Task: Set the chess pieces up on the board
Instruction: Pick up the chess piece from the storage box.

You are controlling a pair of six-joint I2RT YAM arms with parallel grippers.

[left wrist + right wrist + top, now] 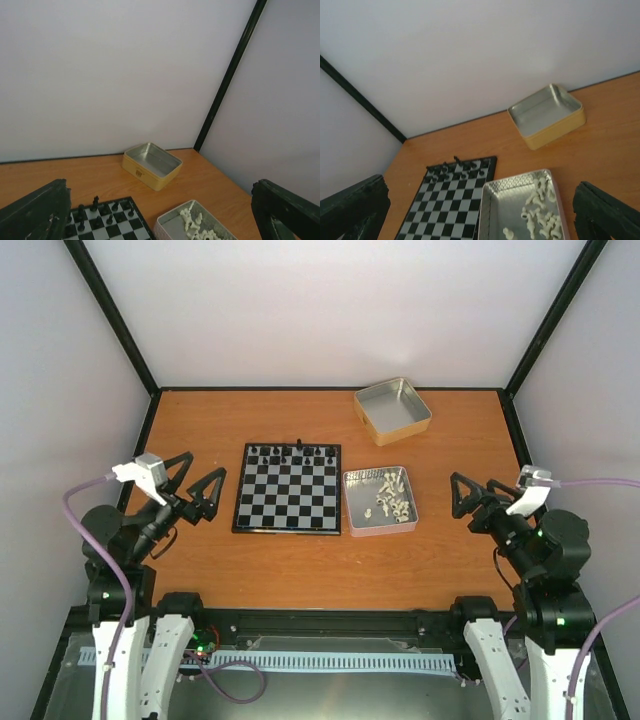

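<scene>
The board (288,501) lies in the middle of the worktop (300,575), with only black pieces (293,451) lined along its far edge. The cream-white chess pieces (390,497) lie heaped in a shallow silver tin (360,513) just beside the board's right edge, and a yellow-sided tin (393,410) stands farther back. The left pincer (207,464) and the right pincer (458,495) hover at either side of the worktop, each with its fingers spread apart and holding nothing.

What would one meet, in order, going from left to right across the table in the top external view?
In order: left gripper, jaws open → board → shallow tin holding the chess pieces → right gripper, jaws open. The yellow tin is left out: it lies farther back, above the shallow tin's span.
</scene>
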